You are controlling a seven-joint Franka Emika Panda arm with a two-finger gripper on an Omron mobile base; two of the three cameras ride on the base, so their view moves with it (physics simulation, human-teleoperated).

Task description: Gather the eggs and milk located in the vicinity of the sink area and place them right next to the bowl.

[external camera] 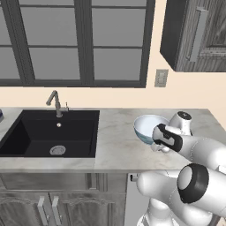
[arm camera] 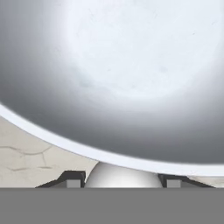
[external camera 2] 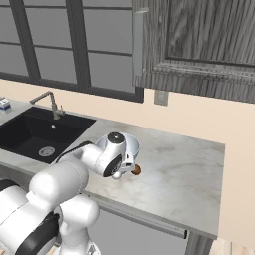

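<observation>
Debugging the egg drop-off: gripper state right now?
Gripper: jaws closed on the whitish egg, right beside the bowl.

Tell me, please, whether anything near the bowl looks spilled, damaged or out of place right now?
Nothing stands out. The bowl sits upright on the counter with no spill around it. A brown egg lies intact on the counter beside it, and the gripper holds a whitish egg at the bowl's rim. The sink looks ordinary.

The arm [external camera: 198,152] is showing glossy white rounded segments, with black bands ringing its joints and grey round end caps.
</observation>
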